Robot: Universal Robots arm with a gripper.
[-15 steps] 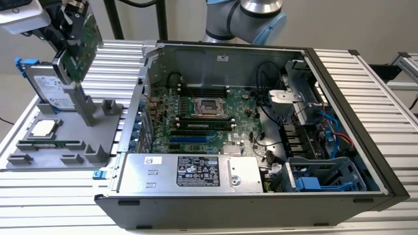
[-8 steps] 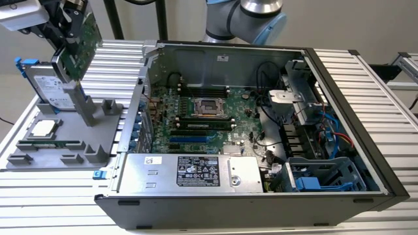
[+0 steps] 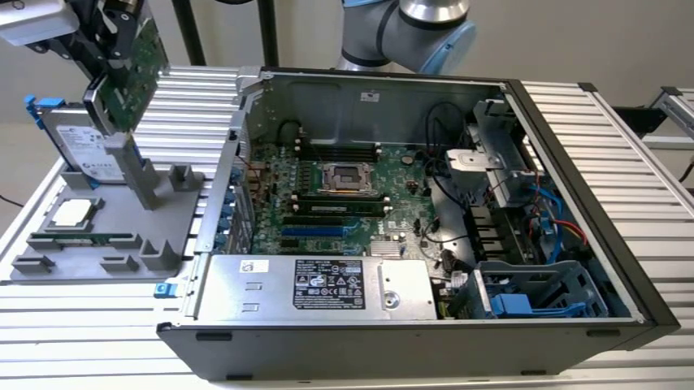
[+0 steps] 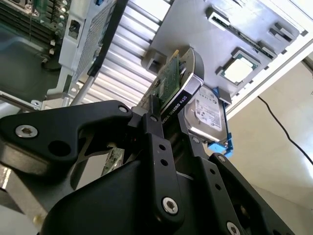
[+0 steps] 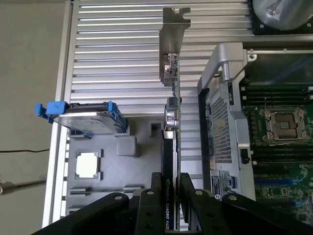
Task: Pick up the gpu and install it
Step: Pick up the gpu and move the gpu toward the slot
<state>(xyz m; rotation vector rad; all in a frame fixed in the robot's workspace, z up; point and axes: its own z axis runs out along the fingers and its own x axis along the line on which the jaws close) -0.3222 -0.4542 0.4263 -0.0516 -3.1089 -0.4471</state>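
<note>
Above the ribbed table [image 5: 117, 49], the tilted claw [image 5: 171, 182] pinches the gpu [image 5: 169, 156] near its middle.

the gpu [image 5: 169, 156] is made up of a green board, a black cooler and a silver bracket. the gripper [image 5: 168, 196] is finished in matte black. the hard drive [image 5: 83, 117] is silver and framed in blue. the holder [image 3: 65, 268] is moulded in plain grey, the table [image 3: 607, 146] is ribbed in pale silver stripes, and the motherboard [image 3: 407, 215] is coloured green inside the dark grey case [image 3: 434, 349].
</note>
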